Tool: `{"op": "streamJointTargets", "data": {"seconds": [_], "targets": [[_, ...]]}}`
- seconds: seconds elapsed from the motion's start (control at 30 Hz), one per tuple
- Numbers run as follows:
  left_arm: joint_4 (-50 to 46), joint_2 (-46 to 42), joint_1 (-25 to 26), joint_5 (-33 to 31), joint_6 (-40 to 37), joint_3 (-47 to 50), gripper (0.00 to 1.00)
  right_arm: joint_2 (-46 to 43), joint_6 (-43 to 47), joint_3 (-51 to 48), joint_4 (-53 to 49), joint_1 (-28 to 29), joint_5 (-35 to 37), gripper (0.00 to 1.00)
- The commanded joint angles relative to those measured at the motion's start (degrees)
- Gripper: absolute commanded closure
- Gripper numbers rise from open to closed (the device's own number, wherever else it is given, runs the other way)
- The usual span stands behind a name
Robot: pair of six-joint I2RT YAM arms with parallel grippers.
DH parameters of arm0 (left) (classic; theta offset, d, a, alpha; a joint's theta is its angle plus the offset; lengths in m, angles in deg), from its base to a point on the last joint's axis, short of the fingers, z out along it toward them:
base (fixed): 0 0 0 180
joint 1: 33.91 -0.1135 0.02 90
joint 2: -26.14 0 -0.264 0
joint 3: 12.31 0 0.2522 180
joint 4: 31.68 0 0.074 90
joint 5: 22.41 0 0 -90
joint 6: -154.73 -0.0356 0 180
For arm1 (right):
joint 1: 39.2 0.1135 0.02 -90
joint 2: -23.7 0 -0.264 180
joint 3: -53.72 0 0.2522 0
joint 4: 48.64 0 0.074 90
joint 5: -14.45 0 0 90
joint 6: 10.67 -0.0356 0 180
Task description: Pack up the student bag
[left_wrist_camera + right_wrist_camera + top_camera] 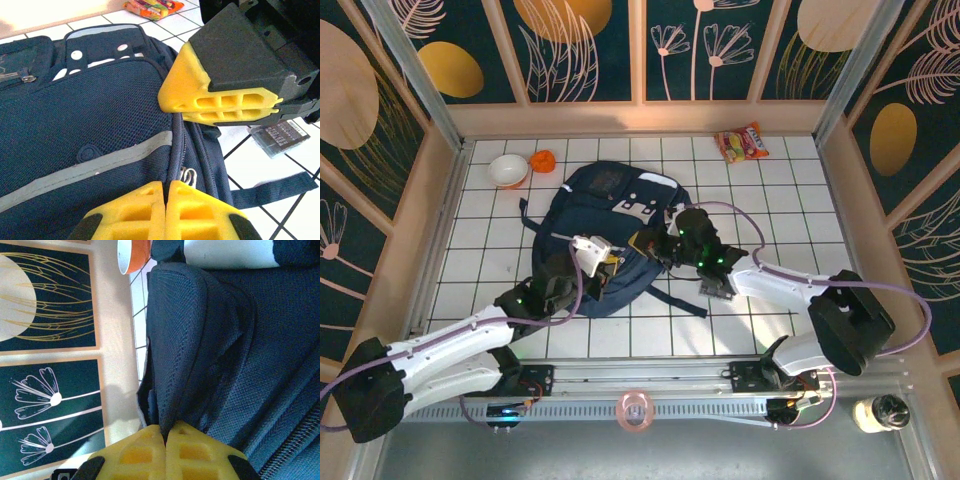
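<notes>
Student bag (605,205) lies flat mid-counter (790,190), navy; in the top view both wrists cover its middle. Left gripper (165,187): yellow fingers pressed together over the bag's zipper line, just beside a zipper pull (188,176). The fingers hide what is under them, so cannot tell if anything is pinched. Right gripper (165,430): pressed together, pinching a fold of bag fabric; in the left wrist view its tips touch the bag's side edge. Snack packet (741,142) at the far right of the counter, well apart from the bag, print unreadable. White bowl (508,170) and orange cup (542,160) far left, near the bag's top; the cup is cropped in the right wrist view. Flat dark labelled packet (276,134) near the bag's strap, label too blurred to read. Tape roll (635,408) on the near rail.
</notes>
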Motion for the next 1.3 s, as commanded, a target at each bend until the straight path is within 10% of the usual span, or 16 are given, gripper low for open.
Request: {"op": "streamJointTargets", "data": {"seconds": [0.0,0.27,0.5,0.8,1.27], "targets": [[-3.53,-2.09,-1.38,-0.45,1.61,2.00,1.00,-4.06,2.17,2.80,1.71,-3.19,3.76,1.00],[-5.90,3.06,-1.24,9.62,2.82,-4.43,0.69,-3.12,2.00,3.87,2.08,-2.75,3.32,1.00],[-8.37,-1.80,-2.31,2.62,-7.29,-5.86,0.35,0.22,14.90,10.08,-6.27,-8.29,-10.47,1.00],[-16.97,2.55,-5.13,9.73,-31.99,-8.78,0.28,6.07,33.80,20.00,-21.64,-11.00,-25.16,1.00],[-9.71,0.13,-10.34,21.31,-34.34,-9.50,0.29,8.67,43.93,25.03,-31.48,-11.99,-28.66,1.00]]}}
